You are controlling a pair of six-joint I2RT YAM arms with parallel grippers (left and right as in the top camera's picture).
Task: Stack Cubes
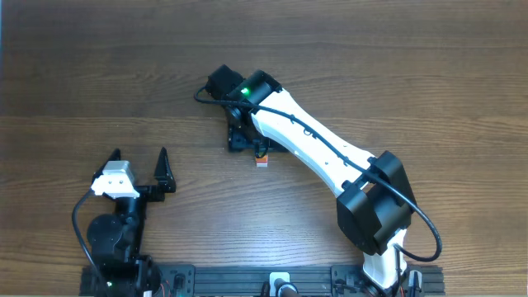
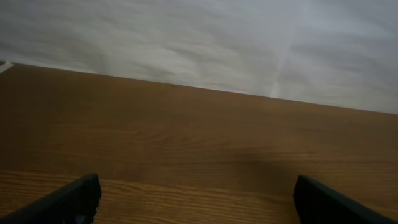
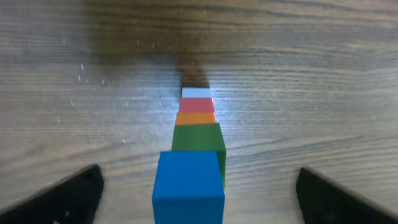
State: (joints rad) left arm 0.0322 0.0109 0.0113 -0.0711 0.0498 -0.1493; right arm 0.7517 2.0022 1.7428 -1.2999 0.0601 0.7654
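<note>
Wood-grain table (image 1: 412, 82) — right claw (image 3: 199, 178) spread above cube stack (image 3: 198, 142).

lab bench | wooden table (image 1: 82, 66) | arms on a mounting rail (image 1: 247, 280) | white wall (image 2: 199, 37)

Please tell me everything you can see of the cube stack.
The cube stack is one column of five plain matte cubes: blue on top, then green, orange, red and a pale one resting on the wooden table. The open right gripper is above it, its fingers at either side, not touching.
</note>
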